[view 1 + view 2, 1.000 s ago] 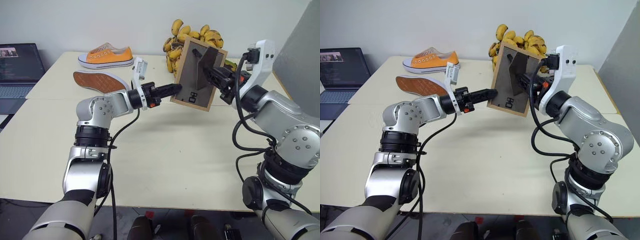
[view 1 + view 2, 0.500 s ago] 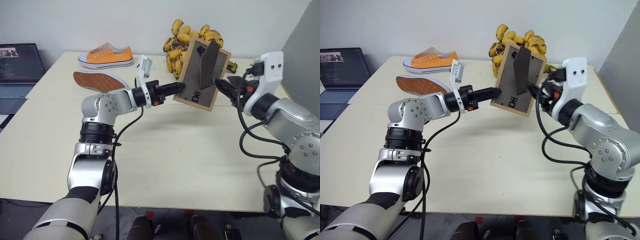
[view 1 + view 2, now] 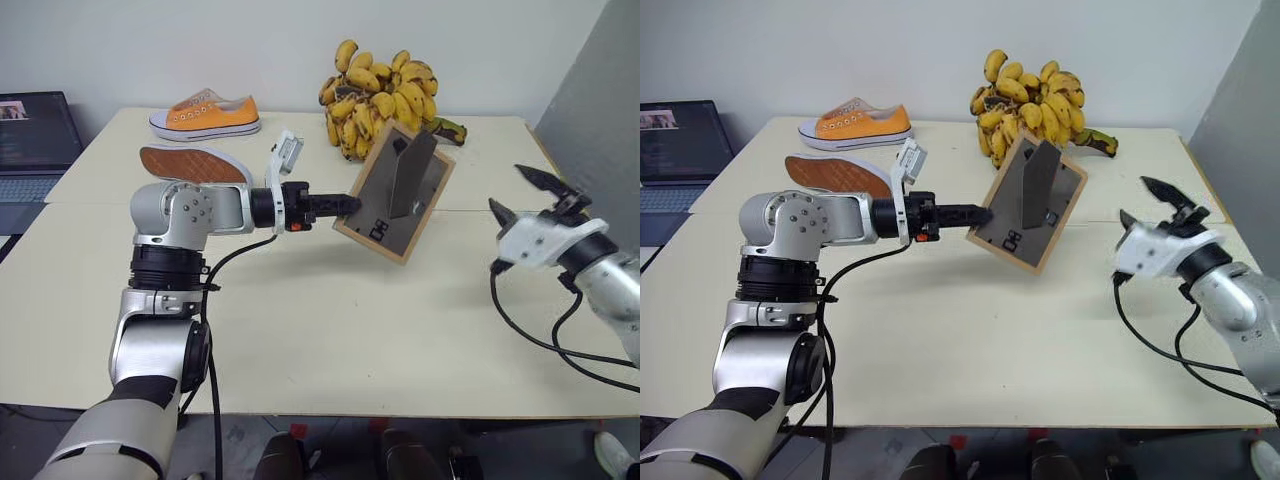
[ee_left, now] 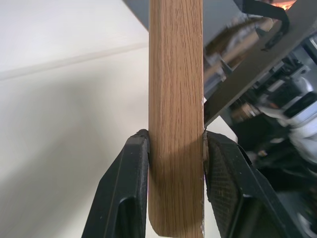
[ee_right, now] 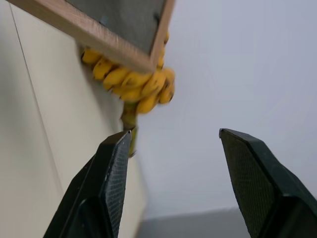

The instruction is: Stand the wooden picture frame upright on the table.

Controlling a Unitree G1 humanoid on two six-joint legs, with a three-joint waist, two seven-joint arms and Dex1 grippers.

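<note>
Laptop point(image 3: 30, 140) cut by edge; wooden picture frame point(image 3: 395, 190) front hidden

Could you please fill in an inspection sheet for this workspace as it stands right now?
Surface: cream table of two slabs with a seam between them.
Job's things: wooden picture frame held tilted above the table, grey back and stand flap towards the camera.
Clutter: orange shoe upright, second shoe on its side, banana bunch at the far edge.
Grippers: left gripper clamped on the frame's wooden edge; right gripper open, apart from the frame.
Cables: black cables hang along both arms.
Surroundings: laptop to the left, grey panel to the right, pale wall behind.
</note>
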